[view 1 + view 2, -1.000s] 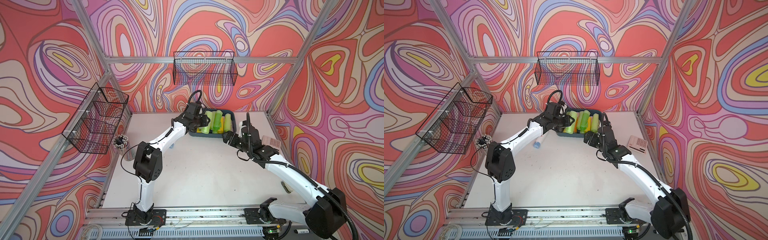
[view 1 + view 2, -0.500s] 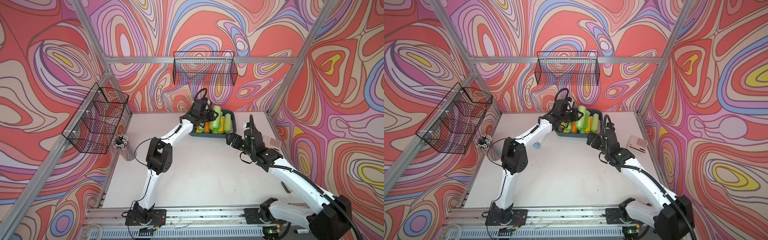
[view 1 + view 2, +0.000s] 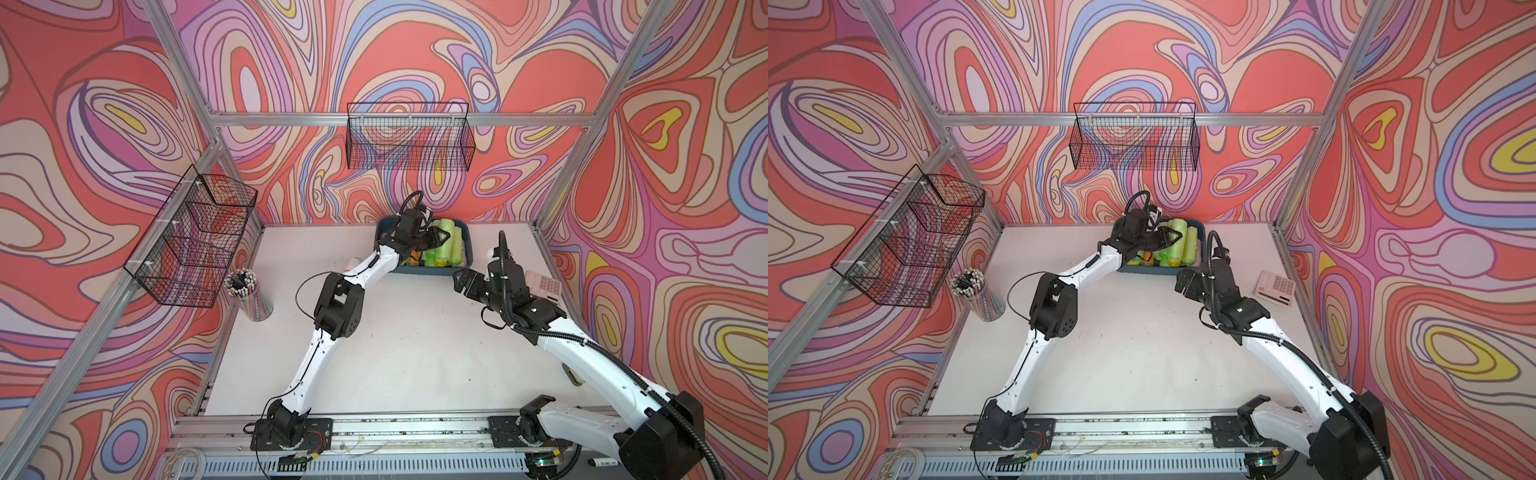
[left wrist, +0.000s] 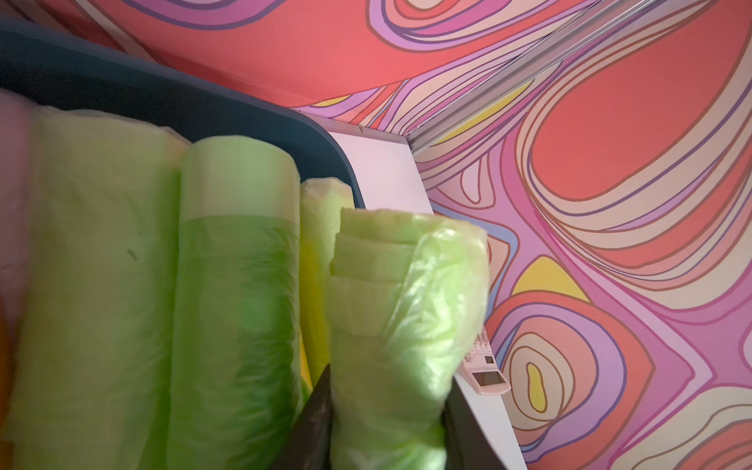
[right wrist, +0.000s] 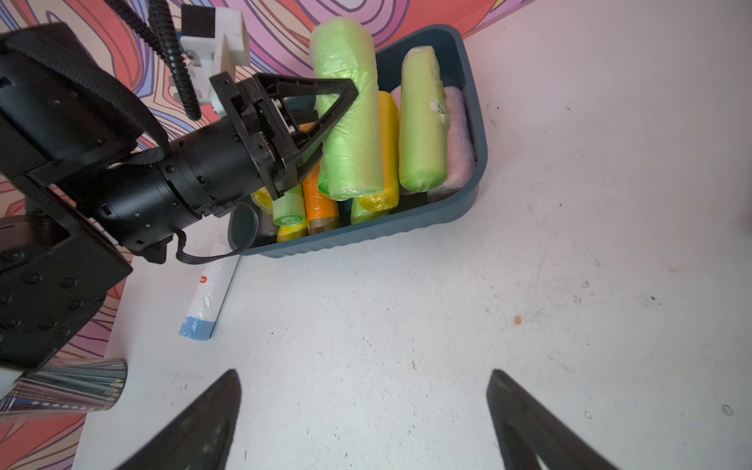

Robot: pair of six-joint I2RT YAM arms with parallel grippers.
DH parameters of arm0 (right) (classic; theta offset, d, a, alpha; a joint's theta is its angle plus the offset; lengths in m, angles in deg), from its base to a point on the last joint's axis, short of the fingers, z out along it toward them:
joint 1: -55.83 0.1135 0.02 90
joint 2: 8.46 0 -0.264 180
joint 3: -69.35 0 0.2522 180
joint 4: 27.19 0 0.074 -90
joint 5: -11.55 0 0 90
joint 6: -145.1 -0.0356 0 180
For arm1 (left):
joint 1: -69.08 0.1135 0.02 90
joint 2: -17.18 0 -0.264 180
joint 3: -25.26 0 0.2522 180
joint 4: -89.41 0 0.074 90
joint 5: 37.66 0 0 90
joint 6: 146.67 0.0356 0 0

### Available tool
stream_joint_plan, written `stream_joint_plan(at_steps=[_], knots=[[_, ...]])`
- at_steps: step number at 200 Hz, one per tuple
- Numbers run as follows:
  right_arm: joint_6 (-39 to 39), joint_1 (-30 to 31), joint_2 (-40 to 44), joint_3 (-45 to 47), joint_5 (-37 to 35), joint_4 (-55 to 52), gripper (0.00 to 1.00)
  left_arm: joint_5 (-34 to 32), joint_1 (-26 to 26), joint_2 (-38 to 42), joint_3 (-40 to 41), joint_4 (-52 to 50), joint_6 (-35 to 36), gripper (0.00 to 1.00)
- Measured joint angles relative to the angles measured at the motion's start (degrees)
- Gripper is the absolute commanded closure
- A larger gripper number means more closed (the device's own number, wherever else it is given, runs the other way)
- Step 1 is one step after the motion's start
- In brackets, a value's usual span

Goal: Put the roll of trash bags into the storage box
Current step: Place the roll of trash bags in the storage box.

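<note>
Right gripper (image 3: 459,282), right of centre in a top view, hangs over bare table (image 3: 415,353) with jaws wide apart and nothing in them, likely parked clear to give the other arm room. A white-and-blue roll (image 5: 211,293) lies on the table just outside the storage box (image 5: 366,240). At upper centre, left gripper (image 4: 386,419) is clamped on the pale green roll of trash bags (image 5: 350,122), held lengthwise over the box, parallel to the packed rolls (image 5: 421,122), probably so it drops into line. Contact with the pile unclear.
</note>
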Motion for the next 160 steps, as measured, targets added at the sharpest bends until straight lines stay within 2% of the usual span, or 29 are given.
stream_joint_plan(at_steps=[54,160], knots=[[0.0,0.0,0.5,0.1,-0.5,-0.5,0.03,-1.8,-0.2,-2.3,-5.9,-0.2,2.0,0.90],[0.0,0.0,1.2,0.2,-1.5,-1.3,0.03,-4.2,-0.3,-3.9,-7.7,-1.4,4.5,0.88]])
